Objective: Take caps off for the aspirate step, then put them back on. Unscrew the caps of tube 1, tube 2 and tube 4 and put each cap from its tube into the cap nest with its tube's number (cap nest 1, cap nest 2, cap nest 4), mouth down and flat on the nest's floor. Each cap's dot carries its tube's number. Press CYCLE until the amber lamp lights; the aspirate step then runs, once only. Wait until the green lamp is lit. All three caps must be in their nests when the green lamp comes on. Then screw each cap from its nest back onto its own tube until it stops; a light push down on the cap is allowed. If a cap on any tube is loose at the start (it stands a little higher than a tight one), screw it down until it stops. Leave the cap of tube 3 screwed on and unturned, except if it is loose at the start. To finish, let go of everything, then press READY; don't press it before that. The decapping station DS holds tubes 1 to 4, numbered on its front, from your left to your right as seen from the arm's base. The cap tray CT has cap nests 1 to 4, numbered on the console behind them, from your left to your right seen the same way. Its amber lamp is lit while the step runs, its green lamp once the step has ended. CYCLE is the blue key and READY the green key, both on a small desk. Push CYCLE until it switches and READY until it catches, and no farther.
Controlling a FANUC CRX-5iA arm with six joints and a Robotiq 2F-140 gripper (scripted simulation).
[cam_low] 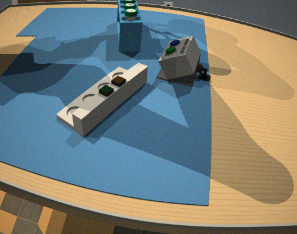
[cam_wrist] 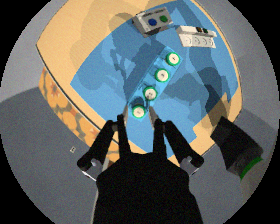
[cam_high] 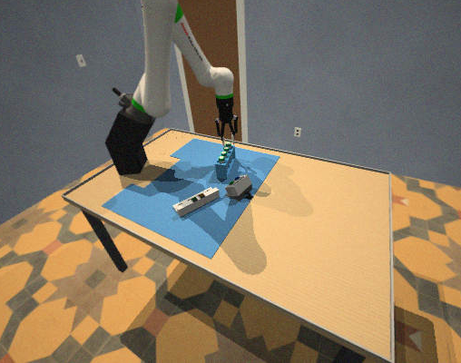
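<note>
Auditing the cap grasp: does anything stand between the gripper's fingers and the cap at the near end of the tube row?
Nothing visible does. The gripper hangs directly over the end cap, with its fingers apart on either side of it. The next cap stands clear farther along the decapping station.

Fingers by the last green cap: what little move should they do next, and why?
Probably close on the end cap and give it a twist. The fingers stand a little apart on either side of it, gripping nothing. All four caps sit on their tubes, and the cap tray holds no caps yet.
</note>
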